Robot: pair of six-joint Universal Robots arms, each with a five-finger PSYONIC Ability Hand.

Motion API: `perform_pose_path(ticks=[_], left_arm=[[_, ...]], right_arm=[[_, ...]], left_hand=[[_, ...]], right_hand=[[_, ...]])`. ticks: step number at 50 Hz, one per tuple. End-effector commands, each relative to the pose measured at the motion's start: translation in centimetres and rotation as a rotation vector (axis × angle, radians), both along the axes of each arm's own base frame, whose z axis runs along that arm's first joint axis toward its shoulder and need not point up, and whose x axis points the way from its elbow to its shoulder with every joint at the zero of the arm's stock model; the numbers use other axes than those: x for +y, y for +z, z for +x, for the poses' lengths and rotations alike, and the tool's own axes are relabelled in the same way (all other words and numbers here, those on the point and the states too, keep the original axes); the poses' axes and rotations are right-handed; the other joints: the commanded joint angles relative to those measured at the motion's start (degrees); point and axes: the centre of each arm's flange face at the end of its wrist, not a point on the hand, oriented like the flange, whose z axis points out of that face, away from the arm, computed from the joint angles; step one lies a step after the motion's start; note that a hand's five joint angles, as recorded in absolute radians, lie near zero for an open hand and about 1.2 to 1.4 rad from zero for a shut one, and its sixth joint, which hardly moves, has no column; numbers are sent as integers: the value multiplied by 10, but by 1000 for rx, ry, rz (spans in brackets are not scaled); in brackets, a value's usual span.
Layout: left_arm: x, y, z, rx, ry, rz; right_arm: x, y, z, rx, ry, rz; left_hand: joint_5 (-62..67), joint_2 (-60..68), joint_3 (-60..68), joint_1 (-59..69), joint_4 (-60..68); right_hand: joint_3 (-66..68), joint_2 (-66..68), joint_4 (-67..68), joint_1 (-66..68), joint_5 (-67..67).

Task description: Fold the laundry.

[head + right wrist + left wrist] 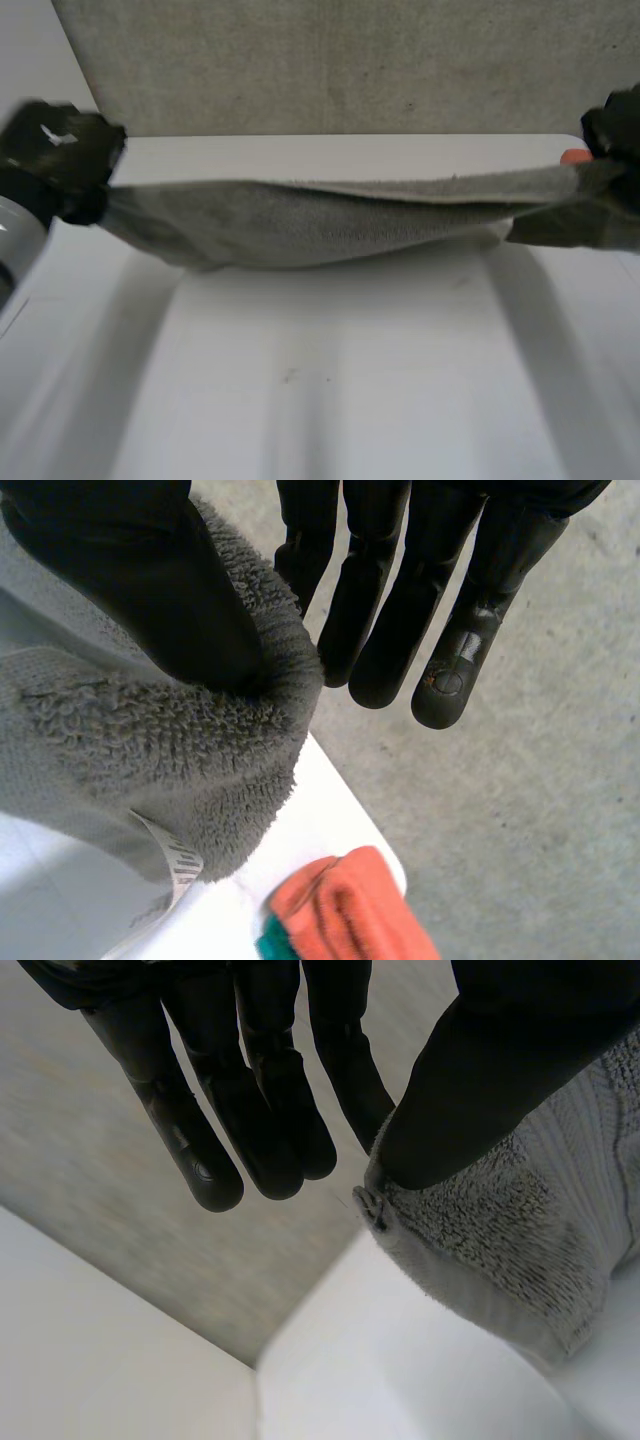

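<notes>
Head view: a white desk [330, 380], with grey floor [330, 60] beyond its far edge. A grey towel [300, 225] stretches across the far side and sags in the middle. The left hand [62, 160] is at one end and the right hand [615, 130] at the other.

Left wrist view: the thumb pinches the towel's corner against straight fingers [270, 1090].

Right wrist view: thumb and fingers [385, 600] pinch the fluffy edge, where a label [170, 865] dangles. An orange cloth [350, 910] lies at the desk's corner.
</notes>
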Motion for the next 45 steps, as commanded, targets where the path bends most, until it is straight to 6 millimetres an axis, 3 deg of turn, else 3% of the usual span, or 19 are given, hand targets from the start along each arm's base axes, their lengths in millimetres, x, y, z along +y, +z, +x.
perform_pose_path(ticks=[1,7,11,16,19,20,22,23,25,26,28,29,30,31,34,36,39,41,45], left_arm=[[23,34,12,15,20,-80],[18,28,12,9,26,-62],[0,6,7,-11,22,19],[-46,-40,-6,-36,19,131],[-72,-57,-13,-37,19,133],[-91,-64,-17,-33,25,114],[-109,-66,-22,-25,32,77],[-126,-61,-27,-11,41,21],[-139,-51,-30,6,53,-39],[-146,-46,-32,16,59,-73],[-161,-17,-37,59,64,-211],[-165,-6,-39,75,63,-265],[-168,8,-40,94,64,-325],[-172,33,-40,134,70,-444],[-173,64,-42,186,64,-596],[-165,99,-41,239,70,-743],[-155,121,-40,280,81,-826],[-154,123,-40,282,84,-827],[-156,103,-41,254,81,-749]], right_arm=[[-11,26,1,74,19,41],[-33,1,6,126,44,150],[-50,-44,21,201,106,288],[-67,-81,35,245,104,367],[-92,-94,39,263,52,324],[-99,-96,41,264,39,300],[-112,-96,45,250,13,236],[-125,-90,53,220,-5,147],[-135,-79,59,183,-14,51],[-147,-62,65,136,-26,-69],[-157,-41,69,82,-34,-199],[-161,-29,71,53,-36,-265],[-167,-4,75,-12,-41,-398],[-169,9,77,-47,-43,-461],[-171,52,80,-162,-47,-674],[-169,68,79,-197,-49,-745],[-166,79,79,-216,-60,-775],[-164,78,80,-217,-62,-764],[-159,61,94,-197,-26,-675]], left_hand=[[141,114,117,145,111],[141,114,117,145,111],[141,114,117,145,111],[141,114,117,145,111],[141,114,117,145,111],[141,114,117,145,111],[141,114,117,145,111],[141,114,117,145,111],[141,114,117,145,111],[141,114,117,145,111],[141,114,117,145,111],[141,114,117,145,111],[141,114,117,145,111],[141,114,117,145,111],[141,114,117,145,111],[141,114,117,145,111],[141,114,117,145,111],[141,114,117,145,111],[141,114,117,145,111]], right_hand=[[123,126,119,240,132],[123,126,119,240,132],[123,126,119,240,132],[123,126,119,240,132],[123,126,119,240,132],[123,126,119,240,132],[123,126,119,240,132],[123,126,119,240,132],[123,126,119,240,132],[123,126,119,240,132],[123,126,119,240,132],[123,126,119,240,132],[123,126,119,240,132],[123,126,119,240,132],[123,126,119,240,132],[123,126,119,240,132],[123,126,119,240,132],[123,126,119,240,132],[123,126,119,240,132]])
